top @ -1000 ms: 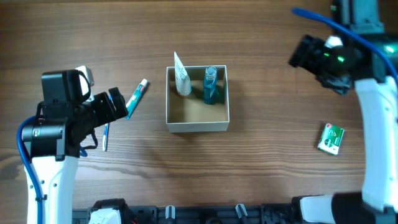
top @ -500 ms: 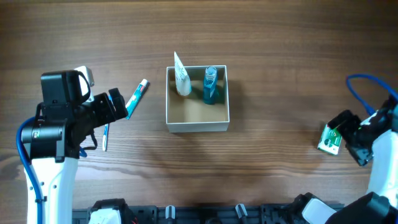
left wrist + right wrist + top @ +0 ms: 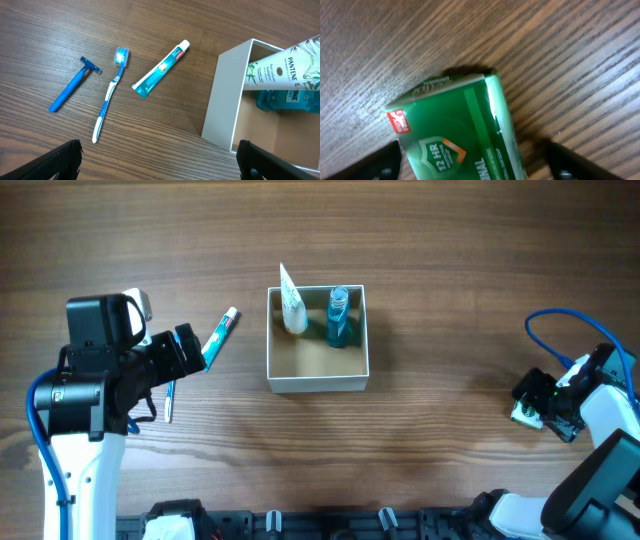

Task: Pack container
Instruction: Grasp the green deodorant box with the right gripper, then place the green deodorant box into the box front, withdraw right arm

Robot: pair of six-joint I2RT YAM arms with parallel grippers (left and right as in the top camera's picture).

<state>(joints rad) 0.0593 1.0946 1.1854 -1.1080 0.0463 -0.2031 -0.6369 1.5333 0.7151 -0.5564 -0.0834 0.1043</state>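
The container [image 3: 318, 382], a square white-walled box with a tan inside, stands mid-table. In it stand a white tube [image 3: 292, 307] and a blue bottle [image 3: 340, 318]. A green soap box [image 3: 520, 415] lies on the table at the right. My right gripper [image 3: 537, 402] is down over it, open. In the right wrist view its fingers [image 3: 475, 162] straddle the green box [image 3: 455, 125], with a gap on the right side. My left gripper [image 3: 188, 348] is open and empty, left of the container. In its wrist view the left gripper [image 3: 160, 167] is near the container wall [image 3: 225, 100].
Left of the container lie a toothpaste tube [image 3: 161, 69], a blue-and-white toothbrush [image 3: 110, 95] and a blue razor [image 3: 72, 90]. In the overhead view the toothpaste [image 3: 222, 330] shows beside my left arm. A blue cable [image 3: 560, 330] loops above the right arm.
My right arm has swung from the far back right down to the green soap box and now has its fingers on either side of it. The left arm has not moved.
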